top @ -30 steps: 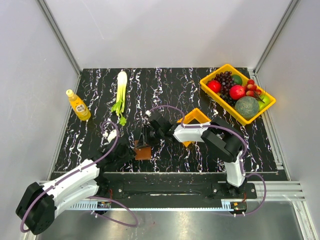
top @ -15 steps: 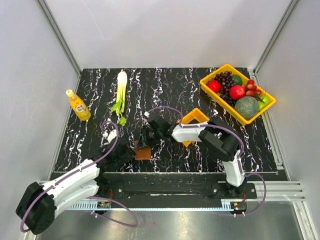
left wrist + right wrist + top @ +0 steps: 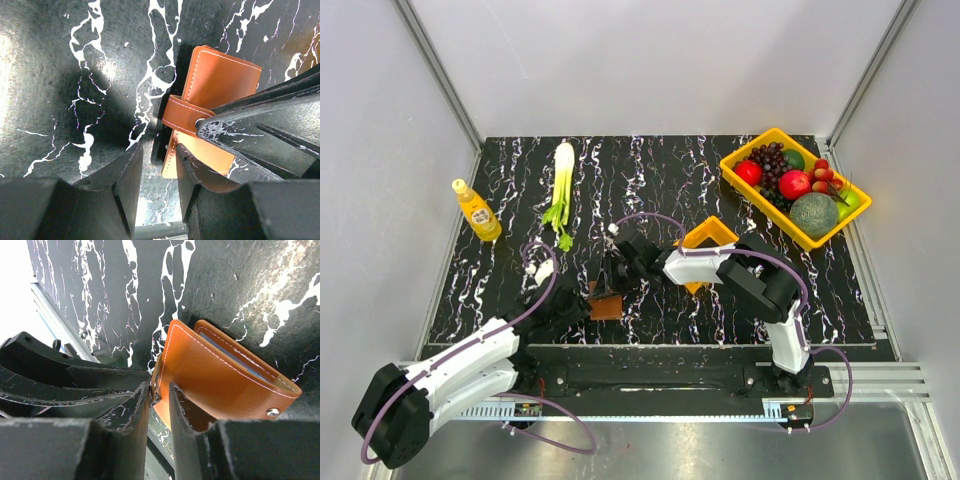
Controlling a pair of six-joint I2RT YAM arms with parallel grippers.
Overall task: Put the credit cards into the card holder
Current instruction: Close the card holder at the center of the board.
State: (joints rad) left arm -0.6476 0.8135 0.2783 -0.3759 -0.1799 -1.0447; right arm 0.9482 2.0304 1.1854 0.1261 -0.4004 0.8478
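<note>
Right wrist view showed a pale blue card [image 3: 240,359] seated inside the brown leather wallet [image 3: 215,385]; right pincer [image 3: 159,390] pinched its edge, left pincer [image 3: 159,152] parted, empty. Other cards unseen.

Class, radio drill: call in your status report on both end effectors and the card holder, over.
Right end effector pinching card holder edge. Left end effector alongside it, grip unclear. One credit card seated in pocket. Nothing blocking.

One card holder [image 3: 606,306], one credit card [image 3: 239,358], one orange bin [image 3: 711,233], one fruit tray [image 3: 838,224], one bottle [image 3: 476,210] and one leek [image 3: 561,180] are counted.
</note>
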